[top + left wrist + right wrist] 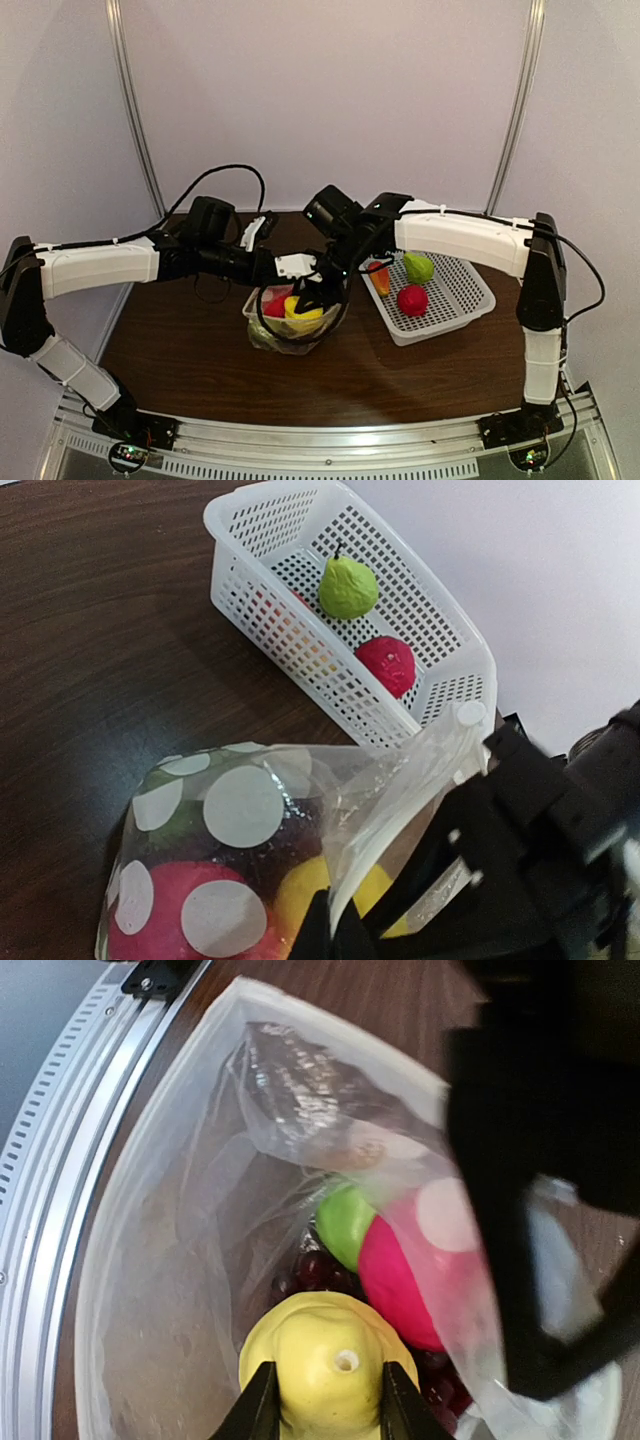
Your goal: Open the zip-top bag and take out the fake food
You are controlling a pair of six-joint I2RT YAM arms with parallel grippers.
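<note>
dark wood table (180,350), pale walls (330,100) — right tool (325,1400) pinches yellow fruit (325,1350), left tool (335,935) grips bag (240,810)

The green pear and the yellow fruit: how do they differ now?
Detail: the green pear bears a dark stem; the yellow fruit shows a small hole at its end. Place: the green pear lies in the white basket; the yellow fruit sits inside the open zip-top bag. Hold: no gripper touches the green pear, while the right gripper clasps the yellow fruit. Both are glossy plastic fruits.

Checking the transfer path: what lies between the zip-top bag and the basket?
Only bare tabletop separates zip-top bag and basket, per the left wrist view.
</note>
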